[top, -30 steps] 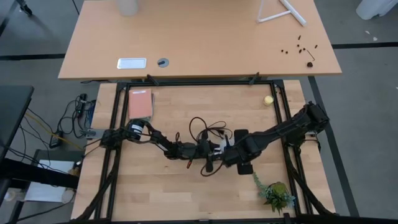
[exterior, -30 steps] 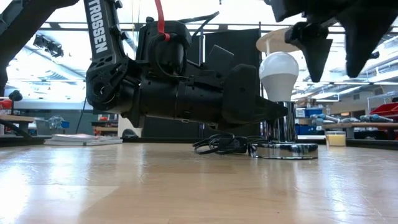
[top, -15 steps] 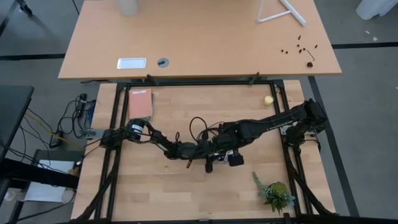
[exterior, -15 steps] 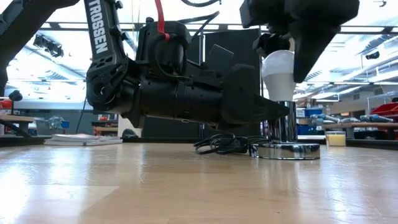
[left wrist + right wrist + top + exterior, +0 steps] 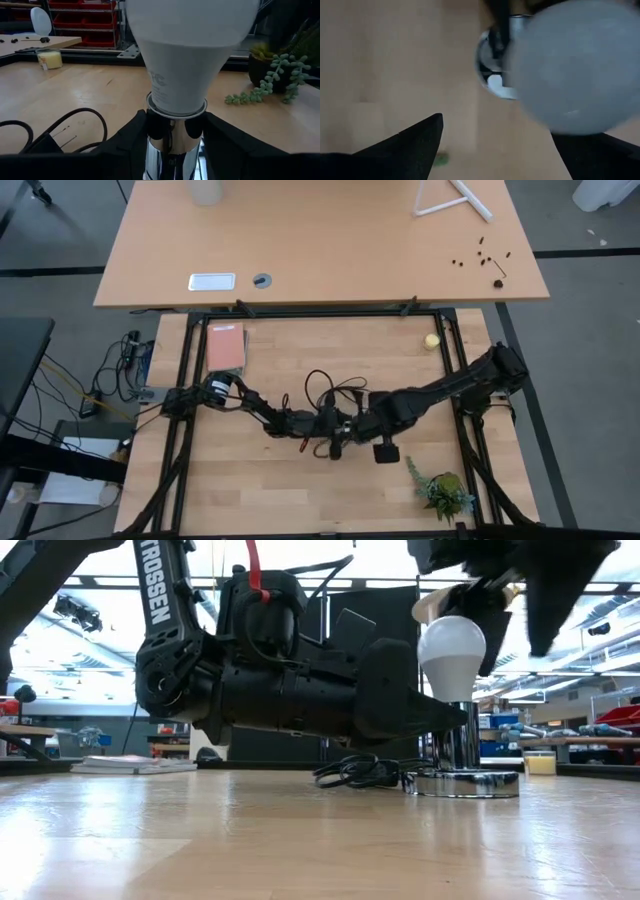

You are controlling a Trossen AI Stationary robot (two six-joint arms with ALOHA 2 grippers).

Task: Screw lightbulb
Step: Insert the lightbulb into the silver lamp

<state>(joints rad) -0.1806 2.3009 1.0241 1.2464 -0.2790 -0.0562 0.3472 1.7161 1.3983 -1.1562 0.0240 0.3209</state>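
Observation:
The white lightbulb point(image 5: 452, 650) stands upright with its screw end in the chrome stem point(image 5: 458, 745) of the round socket base point(image 5: 462, 782), which rests flat on the table. The bulb also fills the left wrist view point(image 5: 186, 55) and shows blurred in the right wrist view point(image 5: 572, 65). My left gripper point(image 5: 335, 423) lies level by the table top and is shut on the stem. My right gripper point(image 5: 510, 610) is open above the bulb, fingers pointing down and both standing to one side of its top. I cannot tell whether they touch it. My left gripper pinches the socket's chrome stem point(image 5: 172, 137) between its two fingers point(image 5: 135, 137), just under the bulb's collar. The fingers come level from the table's left side and lie across the upright stem. The base stays on the table.
The socket's black cord point(image 5: 325, 385) lies coiled behind the base. A small yellow candle is at the far right, a potted plant point(image 5: 443, 490) at the near right, and a red book point(image 5: 226, 346) at the far left.
My right gripper has swung from the bulb's right side in over its top. It has then turned and drawn back a little, so that the bulb's top shows again. The bulb stays upright in the socket.

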